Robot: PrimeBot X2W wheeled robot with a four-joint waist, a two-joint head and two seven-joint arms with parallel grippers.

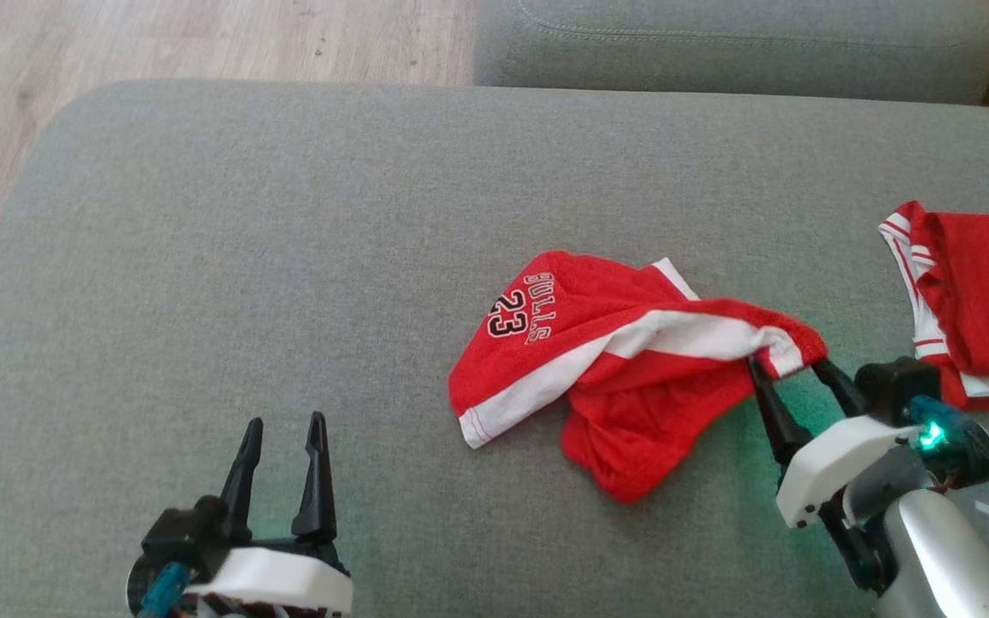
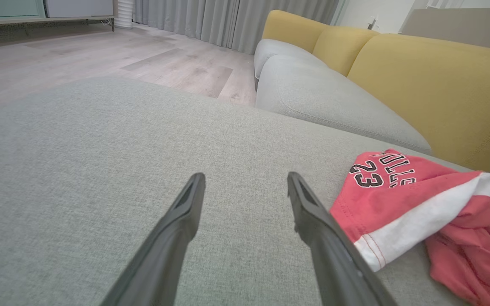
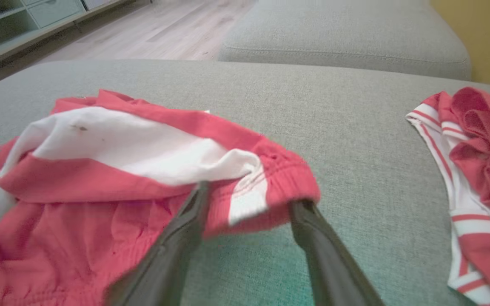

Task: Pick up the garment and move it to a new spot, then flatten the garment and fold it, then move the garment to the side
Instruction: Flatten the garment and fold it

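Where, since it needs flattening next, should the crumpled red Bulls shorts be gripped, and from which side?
I'd grip the shorts by the ribbed waistband, from the robot's right, where the open right gripper straddles it. That thick edge lies raised at the heap's right end, apart from the loose folds.

The left gripper [image 2: 246, 178] hangs over a grey cushion [image 2: 100, 170], fingers spread wide with nothing between; crumpled red and white shorts [image 2: 402, 199] lie just beside the right-hand finger; a yellow backrest [image 2: 432, 85] rises behind.
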